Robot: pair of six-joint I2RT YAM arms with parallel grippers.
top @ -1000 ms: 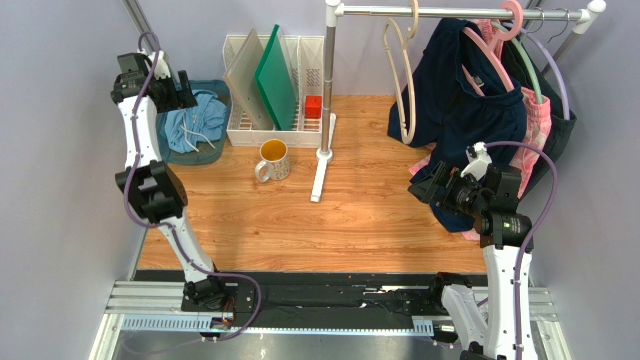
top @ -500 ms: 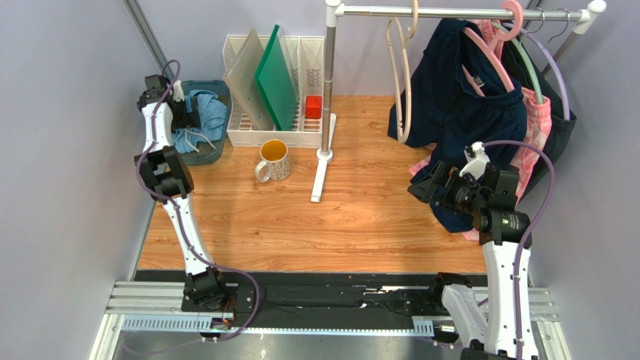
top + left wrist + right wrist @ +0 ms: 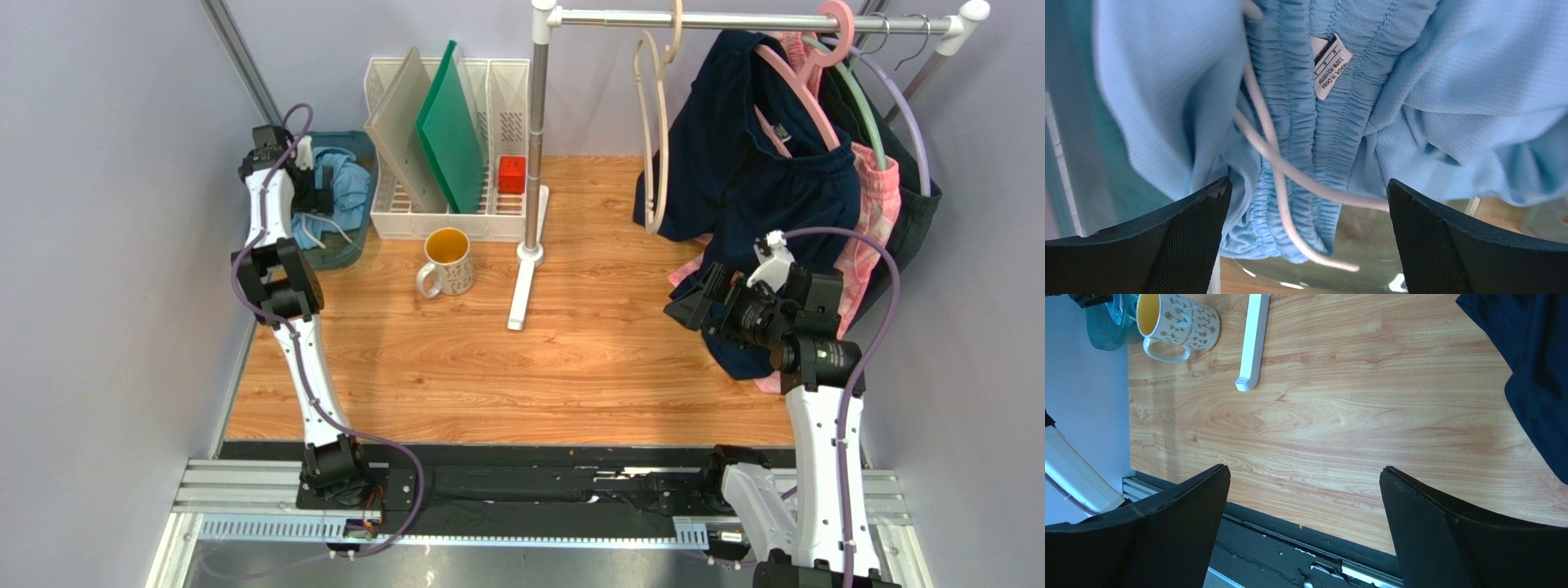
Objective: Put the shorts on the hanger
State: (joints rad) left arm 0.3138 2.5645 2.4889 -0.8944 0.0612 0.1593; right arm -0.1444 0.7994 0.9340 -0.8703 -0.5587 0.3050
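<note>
The light sky-blue shorts (image 3: 345, 186) lie bunched in a teal bin (image 3: 346, 249) at the back left. In the left wrist view the shorts (image 3: 1438, 86) fill the frame, with the gathered waistband (image 3: 1315, 141) and white drawstring (image 3: 1278, 165) between my fingers. My left gripper (image 3: 314, 194) is open, right over the shorts, jaws on either side of the waistband. The cream hanger (image 3: 654, 135) hangs empty on the rail. My right gripper (image 3: 682, 309) is open and empty above the table at the right.
A white rack (image 3: 509, 202) with green and grey boards and a red block, a yellow-filled mug (image 3: 447, 261) and the rail's stand (image 3: 535, 147) are in the middle. A dark navy garment (image 3: 748, 172), a pink garment and other hangers hang at the right.
My left arm has swung down and back into the bin, bringing the open gripper onto the shorts. The cream hanger has swung slightly. The right arm has hardly moved.
</note>
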